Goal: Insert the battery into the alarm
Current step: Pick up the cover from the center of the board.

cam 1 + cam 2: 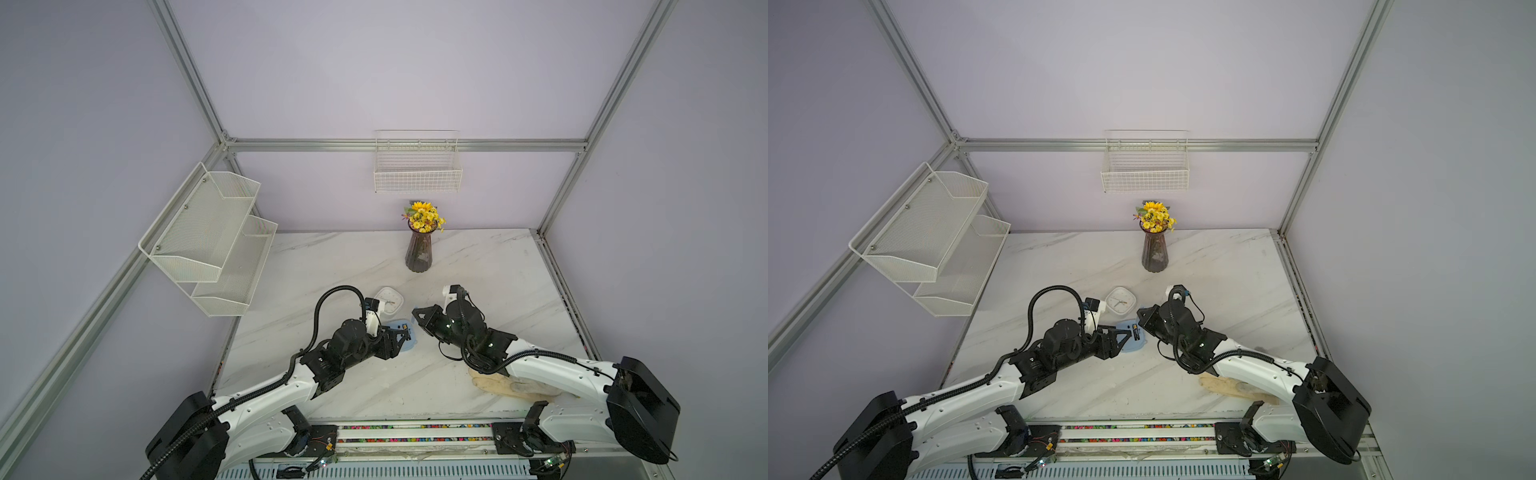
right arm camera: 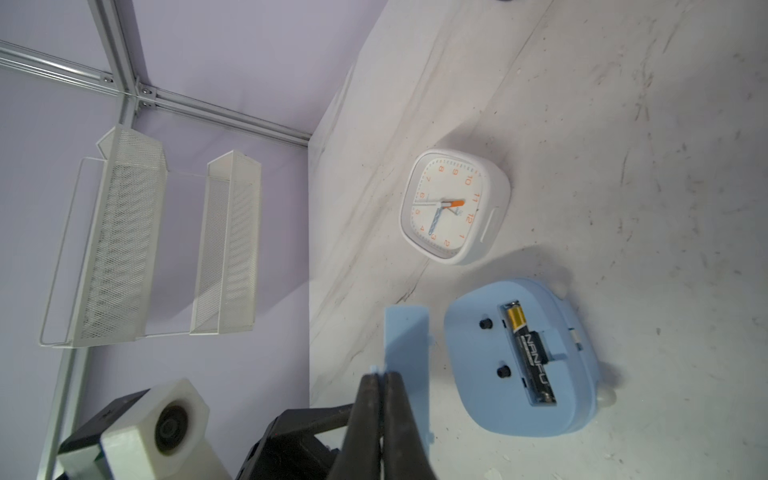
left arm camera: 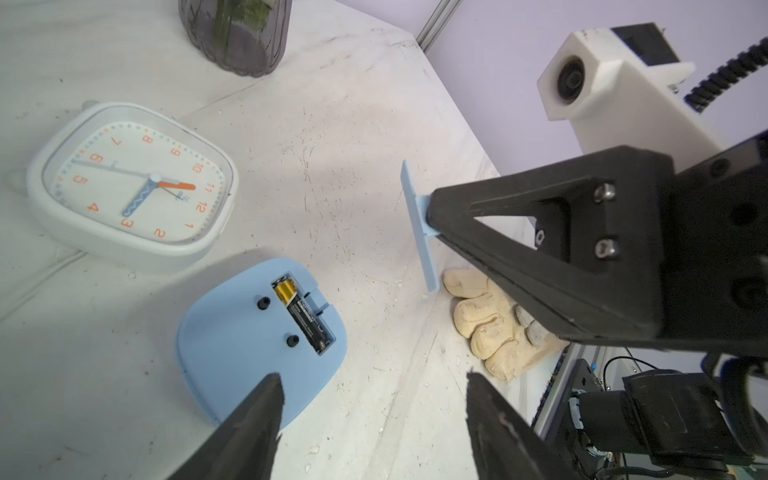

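The light blue alarm [image 3: 232,340] lies face down on the marble table with its back compartment uncovered. A black and gold battery [image 3: 305,318] sits in that compartment, also clear in the right wrist view [image 2: 532,357]. My left gripper [image 3: 372,376] hangs open just in front of the alarm, nothing between its fingers. My right gripper [image 2: 381,376] is shut on the tab of the blue battery cover [image 2: 405,340], held in the air beside the alarm [image 2: 473,399]. In a top view both grippers flank the alarm [image 1: 1129,345].
A white square clock [image 3: 133,183] lies face up just behind the alarm. Further back stands a dark vase [image 1: 419,249] with yellow flowers. A cream glove [image 1: 498,382] lies under the right arm. A wire basket [image 1: 417,166] and a mesh shelf [image 1: 212,237] hang on the walls.
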Controlling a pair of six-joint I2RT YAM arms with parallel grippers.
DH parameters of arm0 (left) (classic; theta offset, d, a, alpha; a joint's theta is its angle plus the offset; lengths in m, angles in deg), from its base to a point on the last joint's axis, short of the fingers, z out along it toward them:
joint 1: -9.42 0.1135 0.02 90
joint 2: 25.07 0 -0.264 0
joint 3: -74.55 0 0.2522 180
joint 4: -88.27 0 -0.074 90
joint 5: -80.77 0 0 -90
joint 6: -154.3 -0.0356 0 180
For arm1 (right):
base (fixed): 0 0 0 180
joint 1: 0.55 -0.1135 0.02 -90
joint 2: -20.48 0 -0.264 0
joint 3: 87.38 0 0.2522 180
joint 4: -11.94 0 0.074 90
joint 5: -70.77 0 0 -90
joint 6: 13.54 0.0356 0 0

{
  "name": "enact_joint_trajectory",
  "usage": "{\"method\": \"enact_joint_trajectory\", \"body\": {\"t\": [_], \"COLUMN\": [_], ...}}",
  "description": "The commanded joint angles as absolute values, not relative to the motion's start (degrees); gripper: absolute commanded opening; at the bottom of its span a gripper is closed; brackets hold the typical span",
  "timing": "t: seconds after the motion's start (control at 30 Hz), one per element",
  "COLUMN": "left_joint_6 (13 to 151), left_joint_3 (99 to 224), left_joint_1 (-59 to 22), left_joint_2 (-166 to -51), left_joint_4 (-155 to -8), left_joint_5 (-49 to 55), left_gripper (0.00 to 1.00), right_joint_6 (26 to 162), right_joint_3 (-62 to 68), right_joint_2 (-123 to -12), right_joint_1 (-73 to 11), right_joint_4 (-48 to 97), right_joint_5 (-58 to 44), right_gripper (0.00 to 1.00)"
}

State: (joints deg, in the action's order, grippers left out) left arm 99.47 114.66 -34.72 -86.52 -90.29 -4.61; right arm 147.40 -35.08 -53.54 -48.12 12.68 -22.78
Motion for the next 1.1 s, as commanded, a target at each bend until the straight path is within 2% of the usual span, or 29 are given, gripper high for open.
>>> {"method": "enact_joint_trajectory", "body": {"t": [0.0,0.27,0.5,0.63,0.77,1.07], "left_joint_6": [94.2,88.0,88.4,87.8,87.1,85.0], "left_joint_3": [115.6,113.5,110.7,109.5,109.8,110.2], "left_joint_1": [-35.3,-35.8,-35.9,-36.0,-36.4,-37.2], "left_joint_2": [-87.7,-89.9,-87.4,-86.0,-86.0,-88.3], "left_joint_4": [-98.1,-103.9,-107.3,-108.8,-109.3,-111.1], "left_joint_5": [-4.9,-6.8,-8.2,-8.8,-8.8,-8.3], "left_gripper": [0.68,0.62,0.4,0.33,0.32,0.17], "right_joint_6": [152.8,153.8,154.1,154.4,154.1,154.2], "right_joint_3": [-35.6,-35.3,-34.3,-34.1,-33.5,-33.2], "right_joint_2": [-53.2,-53.0,-54.2,-53.6,-53.4,-53.9], "right_joint_1": [-50.1,-54.7,-56.3,-56.7,-57.1,-57.8], "right_joint_4": [5.3,5.2,5.3,6.7,7.9,8.2], "right_joint_5": [-23.1,-28.9,-30.2,-31.3,-32.1,-32.6], "right_gripper": [0.0,0.0,0.0,0.0,0.0,0.0]}}
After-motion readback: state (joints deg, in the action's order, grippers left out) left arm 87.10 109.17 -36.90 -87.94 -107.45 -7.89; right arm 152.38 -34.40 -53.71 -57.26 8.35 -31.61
